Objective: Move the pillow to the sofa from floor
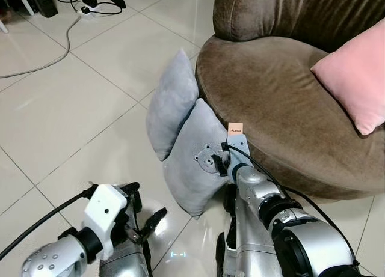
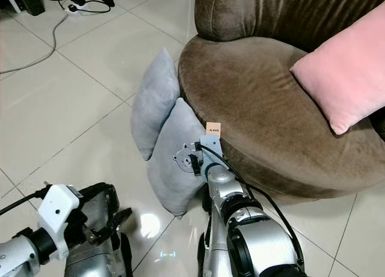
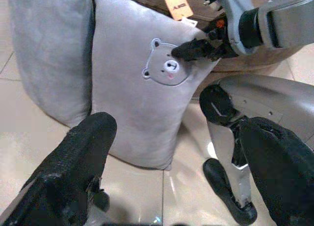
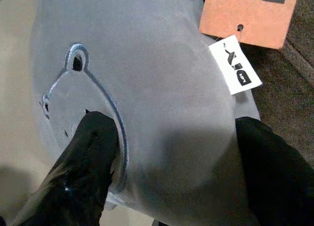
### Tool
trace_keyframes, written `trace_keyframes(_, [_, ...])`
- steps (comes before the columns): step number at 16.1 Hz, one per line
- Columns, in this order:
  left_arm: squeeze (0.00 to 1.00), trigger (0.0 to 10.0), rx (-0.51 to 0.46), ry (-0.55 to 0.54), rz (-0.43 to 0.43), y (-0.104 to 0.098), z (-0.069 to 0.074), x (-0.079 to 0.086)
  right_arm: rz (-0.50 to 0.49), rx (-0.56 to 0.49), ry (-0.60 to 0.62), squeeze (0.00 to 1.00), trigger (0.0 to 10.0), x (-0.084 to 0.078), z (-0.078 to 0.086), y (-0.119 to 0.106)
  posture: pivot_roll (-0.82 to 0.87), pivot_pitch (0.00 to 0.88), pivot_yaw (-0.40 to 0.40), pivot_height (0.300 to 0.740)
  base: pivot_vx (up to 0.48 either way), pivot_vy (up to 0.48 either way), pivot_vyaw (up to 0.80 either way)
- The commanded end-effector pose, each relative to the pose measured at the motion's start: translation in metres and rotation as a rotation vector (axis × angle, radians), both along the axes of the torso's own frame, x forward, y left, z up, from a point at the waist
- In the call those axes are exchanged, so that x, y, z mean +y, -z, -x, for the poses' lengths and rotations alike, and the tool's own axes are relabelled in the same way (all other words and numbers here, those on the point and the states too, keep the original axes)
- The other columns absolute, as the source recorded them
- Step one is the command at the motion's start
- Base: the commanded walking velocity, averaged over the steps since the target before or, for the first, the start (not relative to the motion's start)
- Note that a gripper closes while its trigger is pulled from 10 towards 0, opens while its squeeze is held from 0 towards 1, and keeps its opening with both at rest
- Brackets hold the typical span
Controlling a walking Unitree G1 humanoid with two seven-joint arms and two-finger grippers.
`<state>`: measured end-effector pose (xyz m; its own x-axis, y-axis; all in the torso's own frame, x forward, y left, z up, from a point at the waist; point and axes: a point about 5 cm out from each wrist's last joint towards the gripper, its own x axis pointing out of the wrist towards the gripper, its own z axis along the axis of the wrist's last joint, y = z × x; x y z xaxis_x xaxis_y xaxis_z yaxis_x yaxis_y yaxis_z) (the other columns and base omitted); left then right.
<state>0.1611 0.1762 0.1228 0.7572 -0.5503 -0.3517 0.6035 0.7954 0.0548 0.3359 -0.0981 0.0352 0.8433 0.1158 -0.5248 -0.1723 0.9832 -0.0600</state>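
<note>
Two grey pillows lean on the floor against the brown sofa (image 1: 271, 97). The front pillow (image 1: 191, 175) carries a stitched bear face (image 3: 166, 69) and an orange tag (image 4: 245, 12) with a white label (image 4: 235, 64). The plain grey pillow (image 1: 171, 103) stands behind it. My right gripper (image 4: 174, 133) is open and pressed against the front pillow's upper part, one finger (image 4: 91, 152) on the bear face, the other near the tagged edge. My left gripper (image 1: 144, 208) hangs open low over the tiles, short of the pillow's bottom corner and holding nothing.
A pink pillow (image 1: 355, 79) rests on the sofa seat at the right. A power strip (image 1: 87, 9) with cables lies on the tiled floor (image 1: 66, 115) at the far left. My own silver leg and foot (image 3: 230, 187) stand beside the front pillow.
</note>
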Motion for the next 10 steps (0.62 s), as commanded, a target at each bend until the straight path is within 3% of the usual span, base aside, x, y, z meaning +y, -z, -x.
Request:
trace_keyframes(1, [0.48, 10.0, 0.003, 0.008, -0.003, -0.0021, 0.0023, -0.0009, 0.012, 0.036, 0.014, 0.0, 0.0, -0.0045, 0.0056, 0.0081, 0.07, 0.275, -0.076, 0.505, 0.0, 0.0, 0.0])
trace_keyframes(10, [0.48, 10.0, 0.03, 0.039, -0.003, -0.0021, 0.0036, -0.0033, 0.03, 0.046, -0.053, 0.0, 0.0, 0.0046, 0.0079, 0.0096, 0.07, 0.255, -0.073, 0.505, 0.0, 0.0, 0.0])
